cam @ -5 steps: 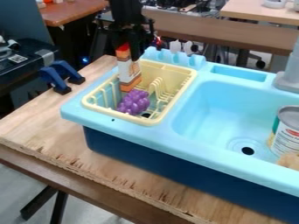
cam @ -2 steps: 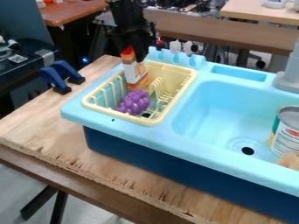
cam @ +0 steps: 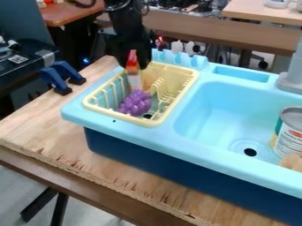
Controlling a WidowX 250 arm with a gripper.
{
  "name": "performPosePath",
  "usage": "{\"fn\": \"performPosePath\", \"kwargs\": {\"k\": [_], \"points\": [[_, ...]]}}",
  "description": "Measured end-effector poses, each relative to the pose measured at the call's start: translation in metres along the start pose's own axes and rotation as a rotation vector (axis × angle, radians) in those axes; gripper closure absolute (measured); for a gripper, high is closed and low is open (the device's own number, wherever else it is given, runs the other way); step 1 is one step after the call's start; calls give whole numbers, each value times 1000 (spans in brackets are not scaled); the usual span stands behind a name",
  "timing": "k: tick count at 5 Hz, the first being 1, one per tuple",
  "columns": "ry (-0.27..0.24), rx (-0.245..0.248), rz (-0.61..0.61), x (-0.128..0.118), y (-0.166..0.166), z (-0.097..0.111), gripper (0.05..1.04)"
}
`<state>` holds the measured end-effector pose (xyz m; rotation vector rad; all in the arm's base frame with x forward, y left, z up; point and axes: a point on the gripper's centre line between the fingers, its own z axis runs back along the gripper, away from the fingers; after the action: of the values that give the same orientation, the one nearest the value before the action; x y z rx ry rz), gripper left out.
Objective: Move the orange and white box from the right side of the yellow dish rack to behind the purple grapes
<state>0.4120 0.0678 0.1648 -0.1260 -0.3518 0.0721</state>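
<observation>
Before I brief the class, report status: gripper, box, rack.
Gripper at box's top. Box roughly upright at rack. Grapes in front, hiding box's foot.

Bright, diffuse light, apparently from above | pale-blue plastic sink evenly lit, soft shading inside | dark-blue front panel dimmer | black two-finger gripper near-black, detail lost | small blue light glowing
</observation>
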Motion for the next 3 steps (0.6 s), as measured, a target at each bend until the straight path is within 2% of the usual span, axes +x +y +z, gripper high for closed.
{"fn": "performPosePath", "kwargs": {"k": [1,3], "points": [[-79,-26,35,0,0,17,77],[-153,-55,73,2,-1,36,78]]}}
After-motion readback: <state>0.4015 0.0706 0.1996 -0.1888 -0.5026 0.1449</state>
